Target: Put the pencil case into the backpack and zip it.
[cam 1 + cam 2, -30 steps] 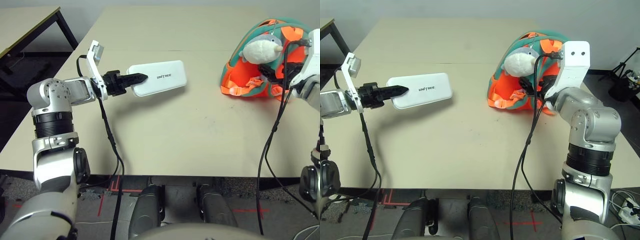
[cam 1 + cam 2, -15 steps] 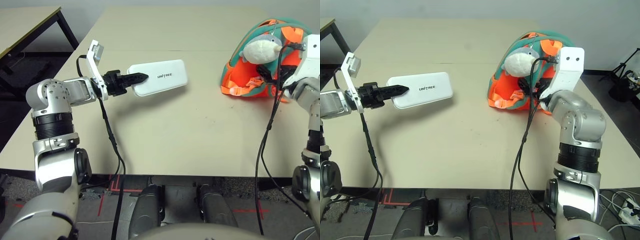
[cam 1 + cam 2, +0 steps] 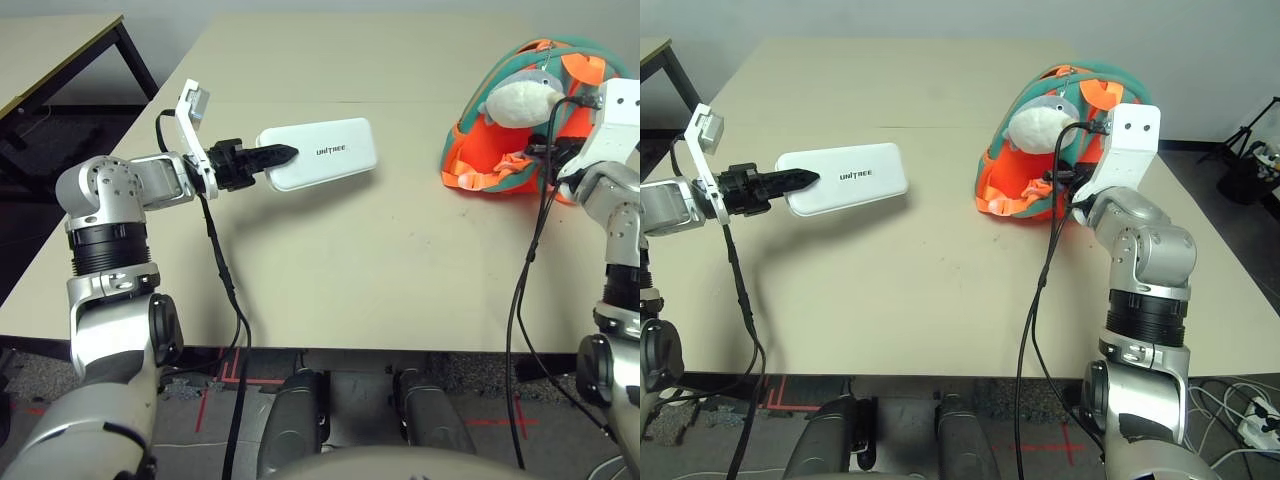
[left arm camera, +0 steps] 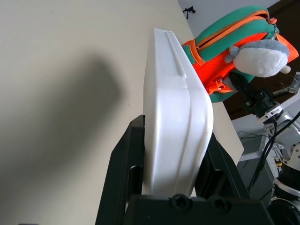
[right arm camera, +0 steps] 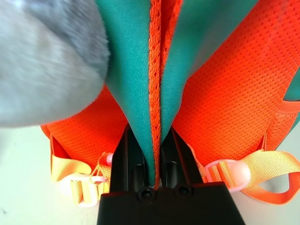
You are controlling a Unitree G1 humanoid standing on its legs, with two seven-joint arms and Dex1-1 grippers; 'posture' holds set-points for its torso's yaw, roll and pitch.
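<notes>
The white pencil case (image 3: 322, 153) is held above the worktop (image 3: 380, 270) on its left side, clamped at one end by the left hand (image 3: 277, 155). The orange backpack (image 3: 1040, 180) is pinched at a teal fold by the right hand (image 5: 157, 157)

Bright, even overhead light on the table (image 3: 330, 250), soft shadow under the pencil case (image 4: 174, 122), no glare, head views sharp, plush toy (image 5: 47, 61) a close grey blur, backpack (image 5: 225, 93) mesh crisp.
</notes>
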